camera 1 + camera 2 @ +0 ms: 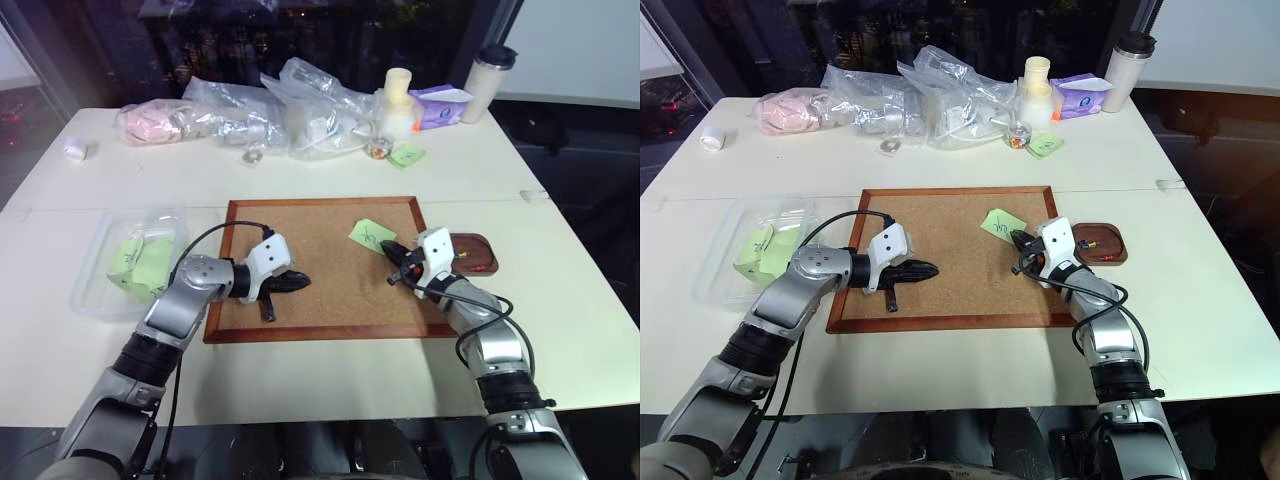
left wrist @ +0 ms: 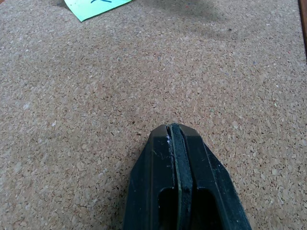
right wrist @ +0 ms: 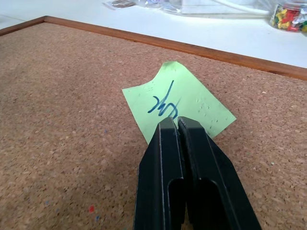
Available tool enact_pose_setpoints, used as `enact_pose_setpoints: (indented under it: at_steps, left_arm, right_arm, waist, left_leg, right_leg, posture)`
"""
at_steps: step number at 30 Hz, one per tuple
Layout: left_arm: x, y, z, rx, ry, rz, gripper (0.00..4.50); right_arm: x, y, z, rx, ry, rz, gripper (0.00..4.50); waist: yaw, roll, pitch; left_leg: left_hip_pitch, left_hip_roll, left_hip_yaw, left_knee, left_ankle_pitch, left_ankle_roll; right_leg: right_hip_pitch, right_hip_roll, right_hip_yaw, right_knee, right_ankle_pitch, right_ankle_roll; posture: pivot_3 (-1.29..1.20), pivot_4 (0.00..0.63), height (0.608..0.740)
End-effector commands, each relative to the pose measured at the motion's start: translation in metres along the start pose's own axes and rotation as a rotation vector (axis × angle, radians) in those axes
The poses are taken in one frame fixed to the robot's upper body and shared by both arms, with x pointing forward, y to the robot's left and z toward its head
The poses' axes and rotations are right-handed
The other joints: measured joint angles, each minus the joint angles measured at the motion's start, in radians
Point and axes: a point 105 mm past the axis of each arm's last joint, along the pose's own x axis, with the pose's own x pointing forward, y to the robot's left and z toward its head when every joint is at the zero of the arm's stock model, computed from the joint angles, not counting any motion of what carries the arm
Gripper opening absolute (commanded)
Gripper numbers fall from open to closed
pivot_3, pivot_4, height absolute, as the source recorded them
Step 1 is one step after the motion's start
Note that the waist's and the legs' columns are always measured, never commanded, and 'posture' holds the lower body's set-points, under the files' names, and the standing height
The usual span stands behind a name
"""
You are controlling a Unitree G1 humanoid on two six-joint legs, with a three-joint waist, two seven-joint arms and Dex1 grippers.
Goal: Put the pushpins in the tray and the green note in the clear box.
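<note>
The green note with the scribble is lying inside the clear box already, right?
No. The green note with the scribble lies on the cork board, just ahead of the shut right gripper, as the right wrist view shows. The clear box sits left of the board.

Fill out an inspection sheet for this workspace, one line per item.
Surface: white table with a wood-framed cork board in the middle.
Job's things: green note lies on the cork board; clear box already holds green notes; tray holds pushpins.
Clutter: clear plastic bags, tumbler, pin jar, another green note along the far edge.
Grippers: left gripper shut, empty, over bare cork; right gripper shut at the note's near edge.
Cables: black cable looping from the left wrist.
Surroundings: dark windows behind.
</note>
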Motion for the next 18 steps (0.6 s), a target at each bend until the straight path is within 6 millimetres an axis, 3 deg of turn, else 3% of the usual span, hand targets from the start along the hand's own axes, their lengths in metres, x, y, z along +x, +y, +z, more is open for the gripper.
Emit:
enact_pose_setpoints:
  at_steps: [1, 12, 15, 18]
  left_arm:
    - [-0.007, -0.001, -0.033, -0.064, 0.117, 0.014, 0.00]
    - [-0.010, -0.008, -0.037, -0.070, 0.125, -0.014, 0.00]
    - [-0.010, -0.007, -0.032, -0.069, 0.113, -0.023, 0.00]
    - [-0.023, -0.002, -0.016, -0.129, 0.046, -0.043, 0.00]
  right_arm:
    - [-0.002, -0.006, 0.025, -0.029, -0.073, -0.018, 0.04]
    - [-0.008, -0.007, 0.041, -0.002, -0.129, -0.058, 0.04]
    - [-0.009, -0.009, 0.042, 0.003, -0.132, -0.066, 0.04]
    - [-0.009, -0.008, 0.041, 0.012, -0.132, -0.069, 0.04]
  waist:
    - [0.000, 0.000, 0.000]
    - [-0.022, 0.000, 0.000]
    - [-0.022, 0.000, 0.000]
    - [-0.023, 0.000, 0.000]
  left_leg:
    - [0.000, 0.000, 0.000, 0.000, 0.000, 0.000]
    - [0.000, 0.000, 0.000, -0.001, 0.000, 0.000]
    - [0.000, 0.001, 0.000, -0.001, 0.000, 0.000]
    - [0.000, 0.001, 0.000, -0.001, 0.000, 0.000]
  right_leg:
    - [0.000, 0.000, 0.000, 0.000, 0.000, 0.000]
    - [-0.001, 0.000, 0.000, 0.000, 0.000, 0.000]
    - [-0.001, 0.001, 0.000, 0.000, 0.000, 0.000]
    - [-0.001, 0.001, 0.000, 0.000, 0.000, 0.000]
  posture:
    - [0.00, 0.150, 0.734]
    - [0.00, 0.150, 0.734]
    - [0.00, 0.150, 0.734]
    - [0.00, 0.150, 0.734]
